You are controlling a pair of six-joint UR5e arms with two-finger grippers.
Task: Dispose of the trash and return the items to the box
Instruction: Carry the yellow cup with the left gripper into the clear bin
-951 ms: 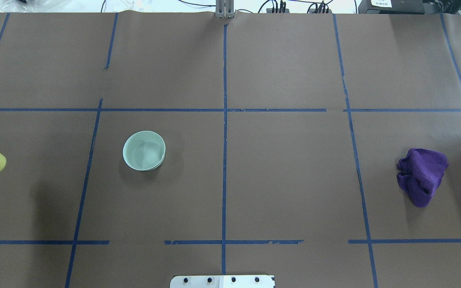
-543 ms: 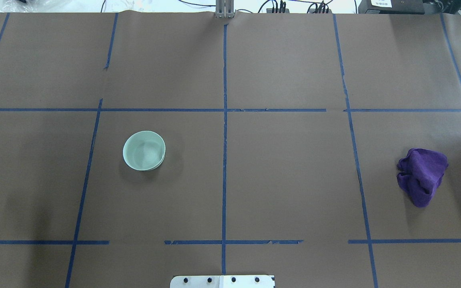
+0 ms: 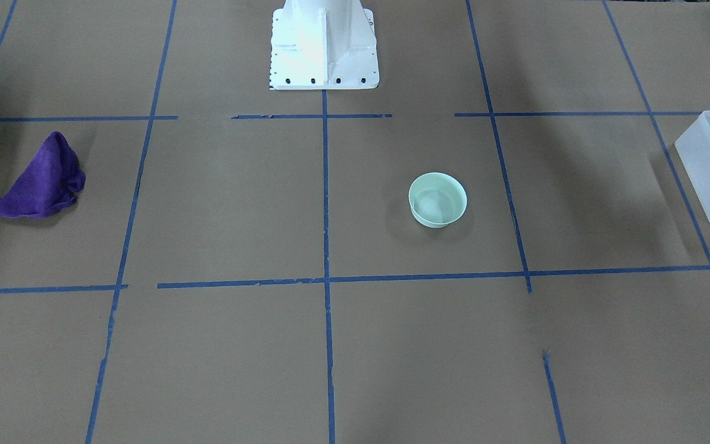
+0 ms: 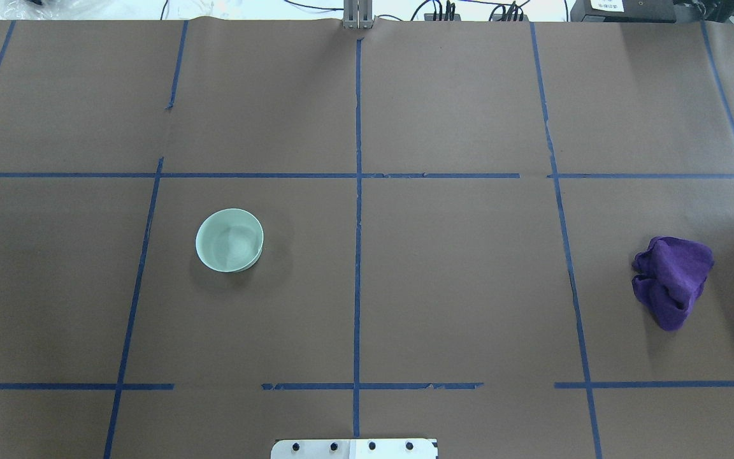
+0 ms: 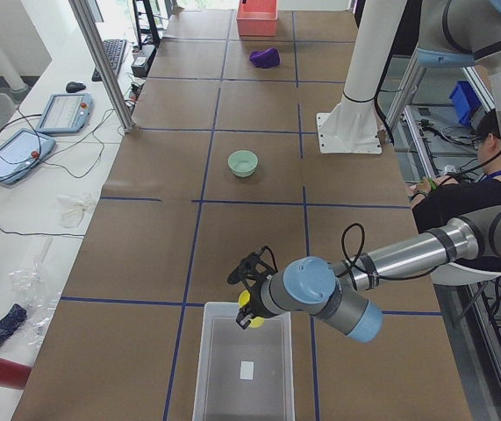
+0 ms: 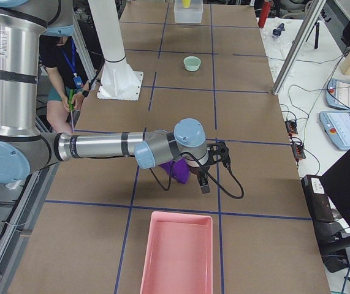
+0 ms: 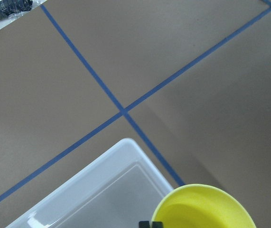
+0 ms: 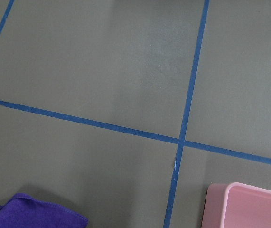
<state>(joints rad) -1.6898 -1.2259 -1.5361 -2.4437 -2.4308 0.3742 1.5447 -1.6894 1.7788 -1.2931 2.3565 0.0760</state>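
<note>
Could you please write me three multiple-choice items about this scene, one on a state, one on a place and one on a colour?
1. How is the yellow cup?
A. Lying released on its side
B. Held aloft by the left end effector at the edge of the box
C. Crushed flat

2. Where is the bowl?
A. Inside the box
B. Alone on the table
C. Under the yellow cup

3. What colour is the crumpled cloth?
A. Purple
B. Red
C. White

Answers:
1 B: the exterior left view shows the cup at the end effector, over the box's far edge.
2 B: the overhead view shows the bowl upright with only brown paper around it.
3 A: it looks purple in both the front-facing and overhead views.
</note>
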